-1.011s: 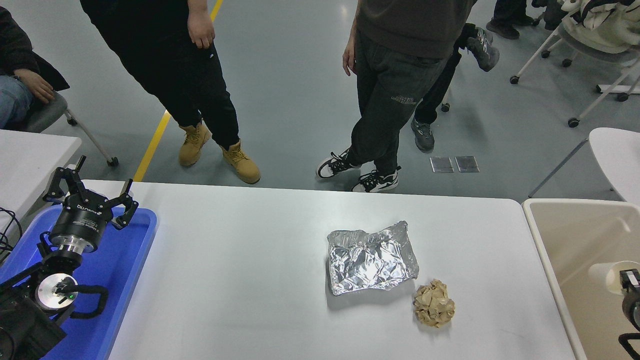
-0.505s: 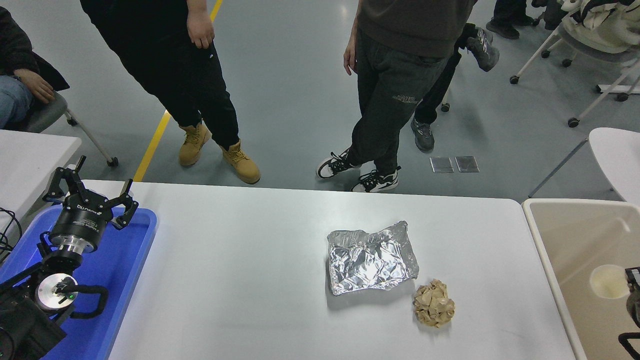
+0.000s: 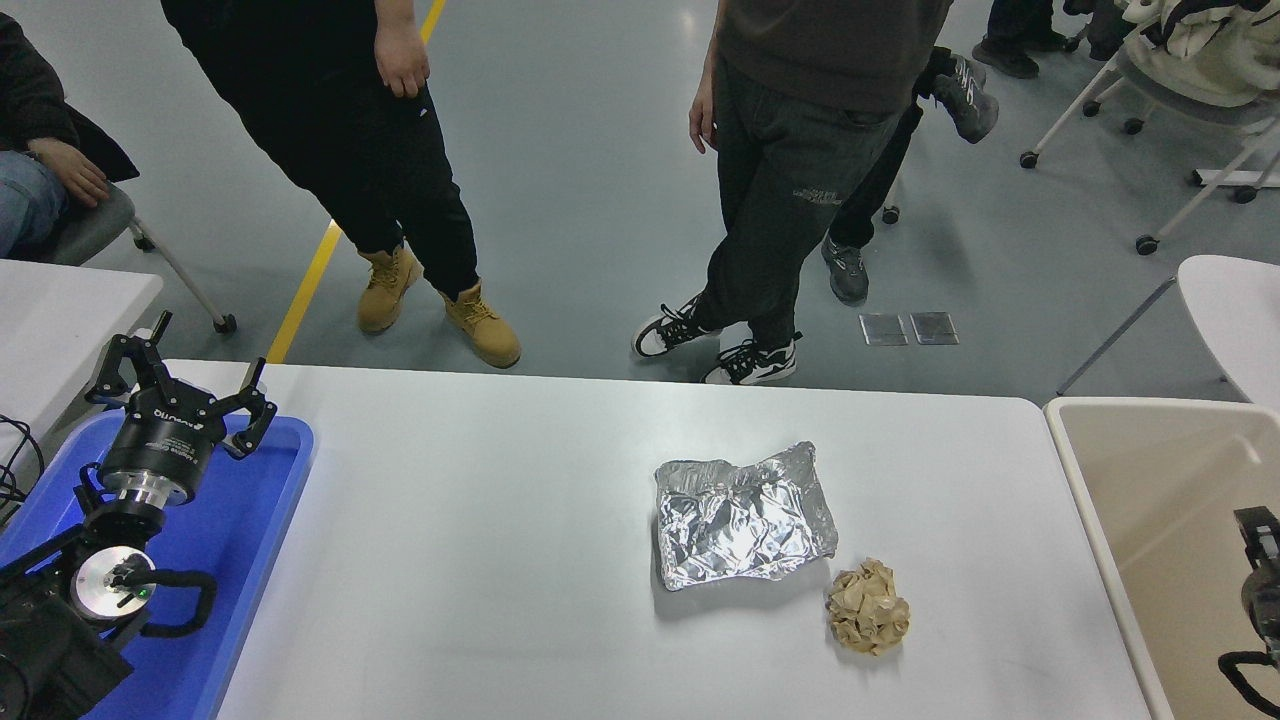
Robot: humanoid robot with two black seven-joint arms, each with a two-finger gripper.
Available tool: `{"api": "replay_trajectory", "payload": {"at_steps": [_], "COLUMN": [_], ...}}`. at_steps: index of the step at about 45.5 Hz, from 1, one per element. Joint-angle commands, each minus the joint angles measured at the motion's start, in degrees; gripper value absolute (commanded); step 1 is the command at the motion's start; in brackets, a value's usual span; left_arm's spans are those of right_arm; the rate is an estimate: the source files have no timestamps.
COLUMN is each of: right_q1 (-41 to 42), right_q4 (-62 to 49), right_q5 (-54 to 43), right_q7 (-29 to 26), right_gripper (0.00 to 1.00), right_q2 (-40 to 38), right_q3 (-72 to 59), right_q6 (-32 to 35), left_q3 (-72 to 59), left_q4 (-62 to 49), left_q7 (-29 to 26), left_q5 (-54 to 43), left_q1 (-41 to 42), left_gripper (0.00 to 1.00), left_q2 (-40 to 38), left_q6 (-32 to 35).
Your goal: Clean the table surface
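**Head view: the cup is gone from the bin's edge, two scraps left on the table**

Head view shows a change at the right edge. A second ago a pale cup sat at the right gripper (image 3: 1262, 570) over the beige bin (image 3: 1090, 470); half a second ago it sat lower, apart from the claw; now no cup shows there at all. My reading is that it dropped into the bin. Only a sliver of that gripper shows, so I cannot tell how its claw stands.

The table surface (image 3: 480, 540) fills the middle of the view. It still carries a crumpled sheet of aluminium foil (image 3: 745, 515) and, just beside its near right corner, a wad of brown paper (image 3: 868, 607); neither has moved. The job is likely part done, with those two next.

The left gripper (image 3: 180, 400) stays parked over the blue tray (image 3: 270, 520), claw spread and empty. People stand beyond the far edge.
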Motion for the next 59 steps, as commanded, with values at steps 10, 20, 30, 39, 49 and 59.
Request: {"api": "replay_trajectory", "payload": {"at_steps": [10, 20, 30, 39, 49, 59], "right_q1": [10.1, 16.6, 17.4, 19.0, 22.6, 23.8], "right_q4": [-0.3, -0.2, 3.9, 4.2, 8.0, 18.8], "right_q5": [4.8, 6.9, 13.7, 14.8, 14.8, 14.8], "right_q7": [0.1, 0.1, 0.2, 0.3, 0.4, 0.4], "right_gripper": [0.98, 0.98, 0.98, 0.98, 0.98, 0.98], "right_q2": [-0.9, -4.8, -8.9, -10.7, -14.0, -20.4], "right_q3": [0.1, 0.3, 2.7, 4.5, 8.6, 19.7], "right_q6": [0.1, 0.1, 0.1, 0.1, 0.1, 0.1], "left_q3": [0.1, 0.0, 0.0, 0.0, 0.0, 0.0], "left_q4": [0.0, 0.0, 0.0, 0.0, 0.0, 0.0], "left_q7": [0.0, 0.0, 0.0, 0.0, 0.0, 0.0], "left_q5": [0.0, 0.0, 0.0, 0.0, 0.0, 0.0], "left_q1": [0.0, 0.0, 0.0, 0.0, 0.0, 0.0], "left_gripper": [1.0, 1.0, 1.0, 1.0, 1.0, 1.0], "left_q2": [0.0, 0.0, 0.0, 0.0, -0.1, 0.0], "left_q6": [0.0, 0.0, 0.0, 0.0, 0.0, 0.0]}}
